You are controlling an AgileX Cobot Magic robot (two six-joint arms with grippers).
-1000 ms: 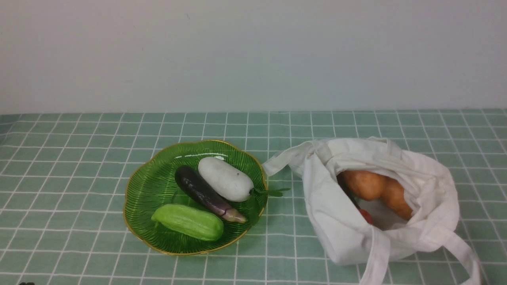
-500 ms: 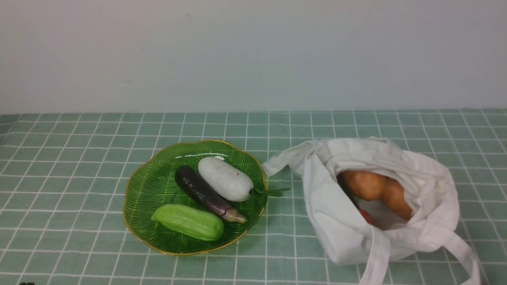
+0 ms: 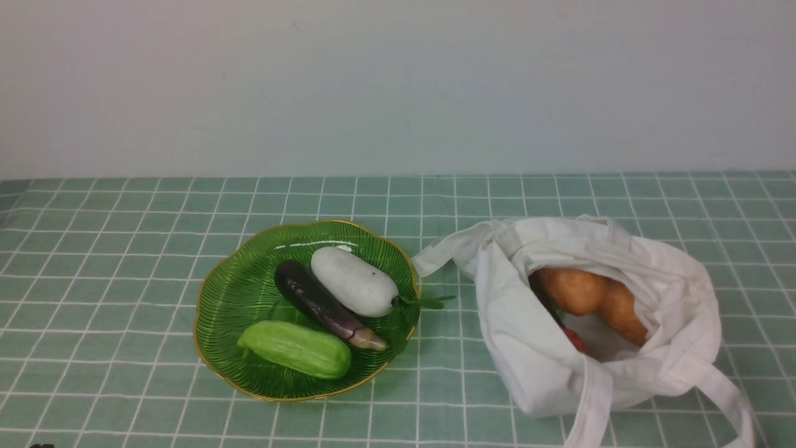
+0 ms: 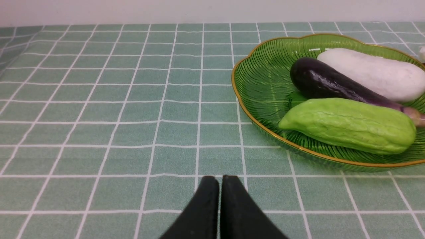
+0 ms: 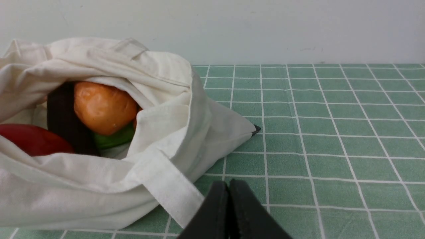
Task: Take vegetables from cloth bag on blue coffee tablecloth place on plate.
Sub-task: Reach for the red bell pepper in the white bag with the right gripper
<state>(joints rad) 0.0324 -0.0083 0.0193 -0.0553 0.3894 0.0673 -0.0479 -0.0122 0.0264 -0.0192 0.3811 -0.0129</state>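
Note:
The green plate (image 3: 236, 292) lies left of centre on the teal checked tablecloth (image 3: 112, 249). It holds a white gourd (image 3: 353, 281), a dark purple eggplant (image 3: 317, 302) and a light green gourd (image 3: 295, 348). The white cloth bag (image 3: 547, 367) lies open to the right with orange-brown tubers (image 3: 591, 295) and a bit of red pepper (image 3: 575, 340) inside. In the right wrist view the bag (image 5: 159, 99) shows a tuber (image 5: 103, 108), a red pepper (image 5: 31, 139) and a dark eggplant (image 5: 63, 122). My left gripper (image 4: 219, 181) is shut and empty, near the plate (image 4: 259, 83). My right gripper (image 5: 228, 185) is shut and empty, beside the bag's strap (image 5: 169, 192).
A pale wall runs along the far edge of the table. A green leafy stem (image 3: 423, 303) pokes over the plate's right rim toward the bag. Both arms sit low at the near edge, outside the front view.

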